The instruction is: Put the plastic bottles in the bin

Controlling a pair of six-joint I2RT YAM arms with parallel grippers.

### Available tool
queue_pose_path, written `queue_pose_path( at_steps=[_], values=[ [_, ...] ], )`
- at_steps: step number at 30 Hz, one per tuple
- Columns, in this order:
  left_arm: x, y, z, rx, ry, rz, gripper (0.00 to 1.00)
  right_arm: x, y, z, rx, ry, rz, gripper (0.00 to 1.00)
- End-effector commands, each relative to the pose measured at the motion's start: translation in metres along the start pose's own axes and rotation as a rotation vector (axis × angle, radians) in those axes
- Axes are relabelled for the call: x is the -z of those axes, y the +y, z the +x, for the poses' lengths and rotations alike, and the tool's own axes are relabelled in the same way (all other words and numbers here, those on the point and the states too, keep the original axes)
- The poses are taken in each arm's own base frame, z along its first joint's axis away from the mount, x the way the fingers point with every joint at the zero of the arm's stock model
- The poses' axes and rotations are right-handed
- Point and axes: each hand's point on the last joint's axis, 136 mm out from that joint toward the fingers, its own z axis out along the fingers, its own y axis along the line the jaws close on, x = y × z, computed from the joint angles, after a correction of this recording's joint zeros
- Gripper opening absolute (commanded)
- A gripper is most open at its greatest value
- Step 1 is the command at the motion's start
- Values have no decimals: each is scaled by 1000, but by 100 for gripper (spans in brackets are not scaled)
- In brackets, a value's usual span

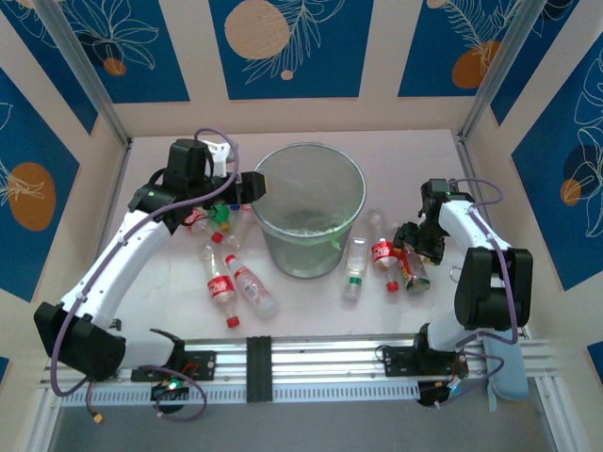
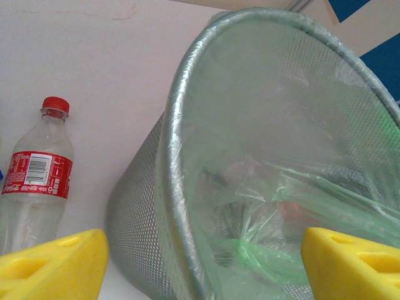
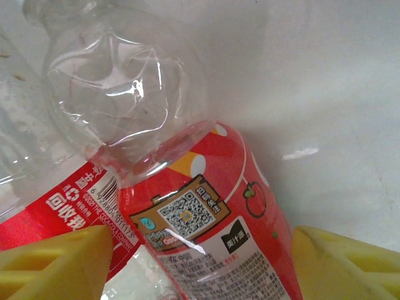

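On the pale table (image 1: 301,306), a red-labelled bottle (image 3: 212,219) is straddled by the spread right gripper (image 3: 200,262); the overlapping clear bottle (image 3: 119,94) could be pinched too. The left gripper (image 2: 200,262) is held apart, empty.

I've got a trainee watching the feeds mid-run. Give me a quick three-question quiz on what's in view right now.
1. True or false: the left end effector is gripping a bottle.
2. The right end effector straddles a bottle. Its label is: A green, B red, C blue.
3. Fill in: loose bottles lie on the table on ____ sides of the bin.

Key: 1 false, it is open and empty at the bin's rim. 2 B. 3 both, left and right.
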Motion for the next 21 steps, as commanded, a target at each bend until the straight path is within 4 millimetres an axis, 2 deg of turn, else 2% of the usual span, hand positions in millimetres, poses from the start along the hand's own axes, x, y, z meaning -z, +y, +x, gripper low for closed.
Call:
queue_pose_path(
  at_steps=[1,5,9,15,21],
  values=[
    [-8,-2,4,-6,21,13,78,-5,0,2,-39,19,-11,77],
    [-11,-3,0,-48,76,-6,77,-15,0,0,-54,34,-2,77],
    [-17,-1,4,-79,148,-19,75,-23,-3,-3,-51,37,24,76],
    [-24,-2,4,-131,184,-31,65,-33,-4,-3,-53,52,33,68],
    [-29,2,3,-161,182,-57,56,-29,-4,-6,-41,33,55,64]
  ],
)
